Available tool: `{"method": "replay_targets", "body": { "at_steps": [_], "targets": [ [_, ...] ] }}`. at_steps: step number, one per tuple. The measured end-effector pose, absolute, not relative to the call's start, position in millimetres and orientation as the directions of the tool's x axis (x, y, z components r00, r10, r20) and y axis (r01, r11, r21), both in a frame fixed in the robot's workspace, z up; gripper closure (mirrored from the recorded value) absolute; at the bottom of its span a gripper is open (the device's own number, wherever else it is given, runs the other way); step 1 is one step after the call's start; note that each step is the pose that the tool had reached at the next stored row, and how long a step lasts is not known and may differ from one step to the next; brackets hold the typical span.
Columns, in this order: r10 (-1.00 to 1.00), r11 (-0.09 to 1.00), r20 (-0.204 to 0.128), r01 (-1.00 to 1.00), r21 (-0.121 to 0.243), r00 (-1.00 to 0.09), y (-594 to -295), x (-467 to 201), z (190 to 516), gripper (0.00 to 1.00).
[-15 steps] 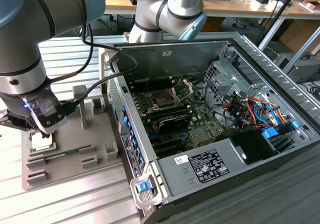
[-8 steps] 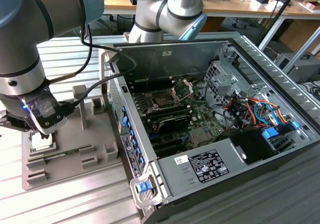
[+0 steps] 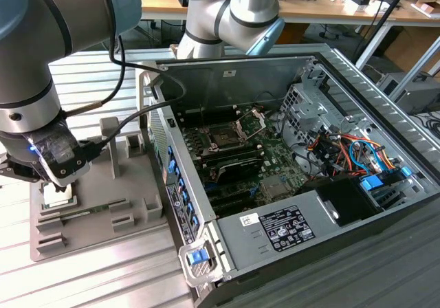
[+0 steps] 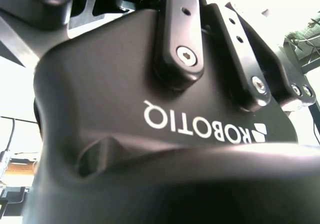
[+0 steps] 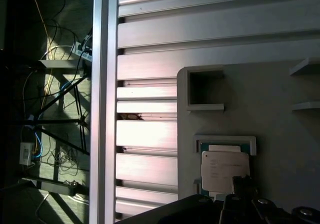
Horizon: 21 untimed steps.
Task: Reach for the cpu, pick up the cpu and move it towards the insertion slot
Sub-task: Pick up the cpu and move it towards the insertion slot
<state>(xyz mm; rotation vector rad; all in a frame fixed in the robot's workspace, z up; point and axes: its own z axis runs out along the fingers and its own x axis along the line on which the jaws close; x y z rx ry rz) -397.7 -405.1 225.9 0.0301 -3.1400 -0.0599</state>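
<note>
The cpu (image 3: 57,197) lies flat in a shallow pocket of the grey tray (image 3: 103,205) at the exterior view's left. Its whitish-silver face also shows in the first wrist view as the cpu (image 5: 224,168), framed by the pocket's raised rim. My gripper (image 3: 60,179) hangs just above it, its tip over the chip's edge. The second wrist view looks closely at the gripper's dark body (image 4: 150,114). The insertion slot (image 3: 224,137) sits in the motherboard inside the open computer case (image 3: 275,232), with its silver frame lifted, well off toward the exterior view's right.
The tray has raised blocks (image 3: 110,133) and other pockets (image 5: 205,86) around the chip. The case's side wall (image 3: 175,191) stands between tray and motherboard. Cables (image 3: 350,150) and a silver-grey power supply (image 3: 289,227) fill the case's near end. A ribbed metal table (image 3: 82,280) carries everything.
</note>
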Motion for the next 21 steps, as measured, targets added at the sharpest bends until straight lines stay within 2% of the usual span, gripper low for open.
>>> {"method": "replay_targets", "body": {
  "at_steps": [21],
  "targets": [
    [-0.023,0.999,0.000,-0.023,0.038,-1.000,-407.1,-404.9,220.3,0.89]
  ]
}}
